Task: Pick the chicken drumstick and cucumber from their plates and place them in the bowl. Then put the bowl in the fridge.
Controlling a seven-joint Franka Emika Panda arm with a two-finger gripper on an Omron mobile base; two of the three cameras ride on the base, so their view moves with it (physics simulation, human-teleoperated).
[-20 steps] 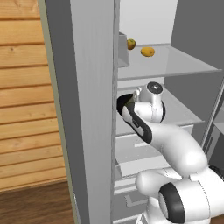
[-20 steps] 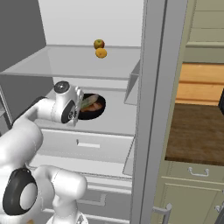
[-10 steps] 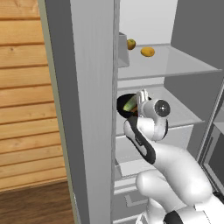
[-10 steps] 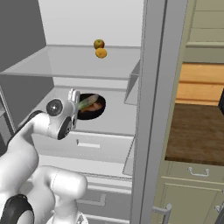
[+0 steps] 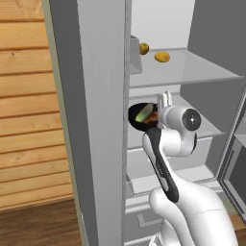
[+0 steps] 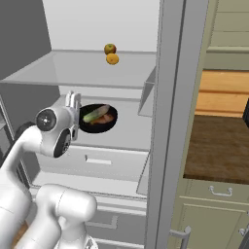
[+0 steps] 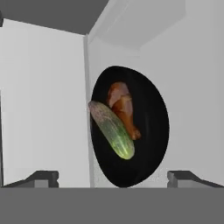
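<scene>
We see the gripper [image 7: 113, 177] with its jaws wide apart and nothing between them; the two dark fingertips [image 7: 41, 177] stand at either side of the hand view's lower edge. Directly ahead of the jaws, clear of both tips, sits the black bowl [image 7: 153, 127] on a light fridge shelf [image 6: 131, 131]. Inside the bowl, the cucumber [image 7: 111, 130] lies on the side nearer the left-hand tip in the hand view, and the chicken drumstick [image 7: 123, 109] lies touching it on its far side, narrow end pointing back toward the jaws.

In the right base view we find the gripper [image 6: 73, 100] just beside the bowl [image 6: 98, 119], apart from its rim, with the cucumber [image 6: 95, 113] resting over the drumstick [image 6: 104, 118]. The left base view shows the same layout: gripper [image 5: 165, 100] next to the bowl [image 5: 141, 116].

The fridge [image 5: 96, 120] stands with its interior exposed. On the shelf above the jaws [image 5: 192, 72] we note a yellow-green fruit [image 5: 143, 48] and an orange fruit [image 5: 162, 56], near each other and well apart from the gripper.
</scene>
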